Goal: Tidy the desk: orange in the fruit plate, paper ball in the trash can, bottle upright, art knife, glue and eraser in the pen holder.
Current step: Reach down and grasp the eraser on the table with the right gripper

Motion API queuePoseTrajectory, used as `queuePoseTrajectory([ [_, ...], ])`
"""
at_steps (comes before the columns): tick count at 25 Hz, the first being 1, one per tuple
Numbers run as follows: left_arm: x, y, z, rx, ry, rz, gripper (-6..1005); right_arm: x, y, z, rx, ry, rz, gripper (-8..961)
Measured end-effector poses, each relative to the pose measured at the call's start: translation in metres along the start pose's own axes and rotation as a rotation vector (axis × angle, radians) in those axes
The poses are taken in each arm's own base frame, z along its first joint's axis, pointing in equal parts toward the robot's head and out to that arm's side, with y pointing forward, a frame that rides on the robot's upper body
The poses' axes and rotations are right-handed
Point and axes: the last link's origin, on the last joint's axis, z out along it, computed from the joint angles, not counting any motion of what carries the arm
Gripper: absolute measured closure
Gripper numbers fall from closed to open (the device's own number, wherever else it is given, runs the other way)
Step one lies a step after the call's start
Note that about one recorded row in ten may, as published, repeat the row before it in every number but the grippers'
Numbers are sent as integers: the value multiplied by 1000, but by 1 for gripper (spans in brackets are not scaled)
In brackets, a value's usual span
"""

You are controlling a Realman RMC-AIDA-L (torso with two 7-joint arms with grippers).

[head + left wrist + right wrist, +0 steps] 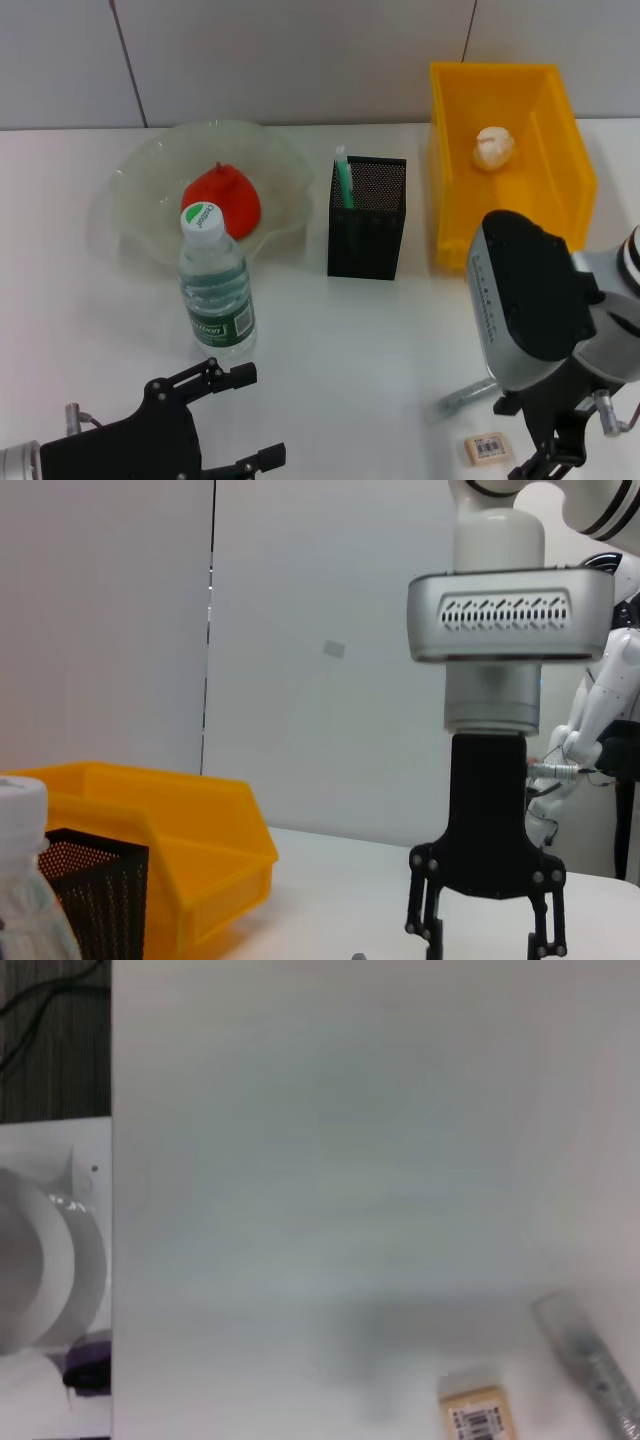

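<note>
- The right gripper (pixel 545 465) hangs over the desk (pixel 340 340) at about 5 o'clock in the head view, pointing straight down. In the left wrist view (pixel 487 942) its black fingers are spread apart with nothing between them.
- The eraser (pixel 489 448) lies flat on the desk just beside that gripper, at its 9 o'clock, and a slim grey art knife (pixel 468 398) lies near it at 11 o'clock; both also show in the right wrist view, eraser (pixel 475 1416) and knife (pixel 590 1370).
- The left gripper (pixel 245 418) hovers at 7 o'clock, its fingers wide open and empty.
- The bottle (pixel 214 282) stands upright just past it.
- The orange (pixel 222 198) sits in the fruit plate (pixel 135 180) at 10 o'clock.
- The pen holder (pixel 367 216) at the centre holds a green-tipped stick.
- The paper ball (pixel 494 147) lies inside the trash can (pixel 565 150) at 2 o'clock.
</note>
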Motion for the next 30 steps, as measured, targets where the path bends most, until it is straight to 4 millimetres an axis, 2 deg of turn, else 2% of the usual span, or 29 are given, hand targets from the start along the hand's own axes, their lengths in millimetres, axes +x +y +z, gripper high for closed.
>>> queuePoseTrajectory([
  [8, 0, 0, 0, 0, 0, 0, 173, -3, -4, 8, 8, 0, -2, 296],
  [13, 0, 0, 0, -1, 0, 1, 173, -8, -3, 18, 8, 5, -25, 506],
  [30, 0, 0, 0, -1, 0, 1, 172, -11, -9, 31, 14, 21, -33, 513],
])
